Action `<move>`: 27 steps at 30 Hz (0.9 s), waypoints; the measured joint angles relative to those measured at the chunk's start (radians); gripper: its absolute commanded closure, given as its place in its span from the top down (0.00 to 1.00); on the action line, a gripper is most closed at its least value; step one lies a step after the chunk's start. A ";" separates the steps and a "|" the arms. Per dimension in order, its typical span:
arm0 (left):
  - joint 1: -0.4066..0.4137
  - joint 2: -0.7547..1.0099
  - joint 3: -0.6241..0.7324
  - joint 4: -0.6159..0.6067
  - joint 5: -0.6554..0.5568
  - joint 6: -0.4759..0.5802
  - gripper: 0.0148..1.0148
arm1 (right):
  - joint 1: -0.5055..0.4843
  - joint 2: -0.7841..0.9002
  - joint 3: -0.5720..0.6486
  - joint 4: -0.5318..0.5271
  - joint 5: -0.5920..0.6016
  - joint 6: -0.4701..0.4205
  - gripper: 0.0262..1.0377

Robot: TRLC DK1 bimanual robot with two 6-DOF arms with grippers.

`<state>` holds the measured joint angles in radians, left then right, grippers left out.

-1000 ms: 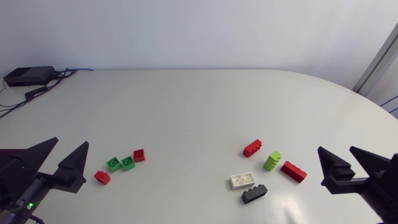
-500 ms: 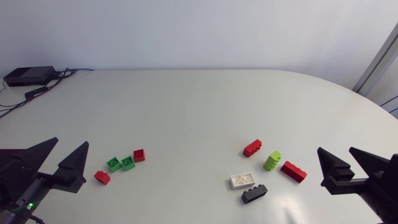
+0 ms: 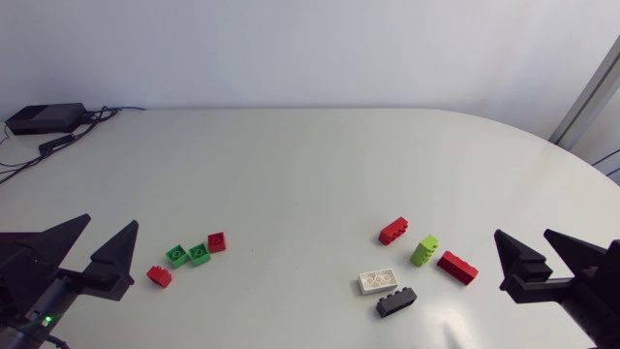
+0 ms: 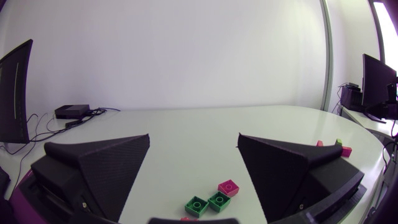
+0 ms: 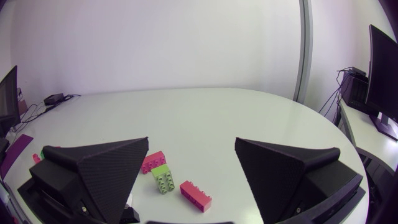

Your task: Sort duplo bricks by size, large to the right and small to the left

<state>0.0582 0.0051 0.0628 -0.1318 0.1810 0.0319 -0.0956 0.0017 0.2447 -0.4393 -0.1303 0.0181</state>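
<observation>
Small bricks lie in a group at the table's left: a red one (image 3: 159,276), two green ones (image 3: 177,256) (image 3: 199,254) and another red one (image 3: 217,241). Large bricks lie at the right: a red one (image 3: 393,231), a lime one (image 3: 424,250), a second red one (image 3: 456,268), a white one (image 3: 379,281) and a black one (image 3: 396,302). My left gripper (image 3: 92,245) stands open near the front left edge, beside the small bricks, nothing between its fingers. My right gripper (image 3: 539,254) stands open at the front right, right of the large bricks. Between the left gripper's fingers, two green bricks (image 4: 208,203) and a pink-red one (image 4: 228,187) lie ahead; ahead of the right gripper's fingers lie the lime brick (image 5: 163,178) and red bricks (image 5: 195,195).
A black box (image 3: 44,118) with cables (image 3: 68,136) sits at the far left corner. The white table (image 3: 310,174) stretches wide and bare between the two brick groups and towards the back wall.
</observation>
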 measured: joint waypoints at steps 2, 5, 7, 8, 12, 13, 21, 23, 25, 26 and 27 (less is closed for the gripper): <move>0.000 0.000 0.000 0.000 0.000 0.000 0.97 | -0.005 0.000 0.000 -0.007 0.000 -0.004 0.96; 0.000 0.000 0.000 0.000 0.000 0.000 0.97 | -0.051 0.002 0.009 -0.058 0.004 -0.011 0.96; 0.000 0.000 0.000 0.000 0.000 0.000 0.97 | -0.098 0.001 0.011 -0.065 0.010 -0.011 0.96; 0.000 0.000 0.000 0.000 0.000 0.000 0.97 | -0.118 0.001 0.013 -0.069 0.015 -0.011 0.96; 0.000 0.000 0.000 0.000 0.000 0.000 0.97 | -0.116 0.001 0.015 -0.075 0.026 -0.018 0.96; 0.000 0.000 0.000 0.000 0.000 0.000 0.97 | -0.109 0.001 0.015 -0.075 0.026 -0.019 0.96; 0.000 0.000 0.000 0.000 0.000 0.000 0.97 | -0.062 0.000 0.017 -0.085 -0.125 -0.068 0.96; 0.000 0.000 0.000 0.000 0.000 0.000 0.97 | -0.062 0.000 0.017 -0.085 -0.120 -0.080 0.96; 0.000 0.000 0.000 0.000 0.000 0.000 0.97 | -0.062 0.000 0.017 -0.085 -0.112 -0.087 0.96; 0.000 0.000 0.000 0.000 0.000 0.000 0.97 | -0.063 0.000 0.017 -0.086 -0.108 -0.090 0.96; 0.000 0.000 0.000 0.000 0.000 0.000 0.97 | -0.064 0.000 0.017 -0.090 -0.108 -0.090 0.96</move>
<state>0.0582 0.0051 0.0628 -0.1322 0.1810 0.0319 -0.1600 0.0021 0.2619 -0.5293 -0.2386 -0.0723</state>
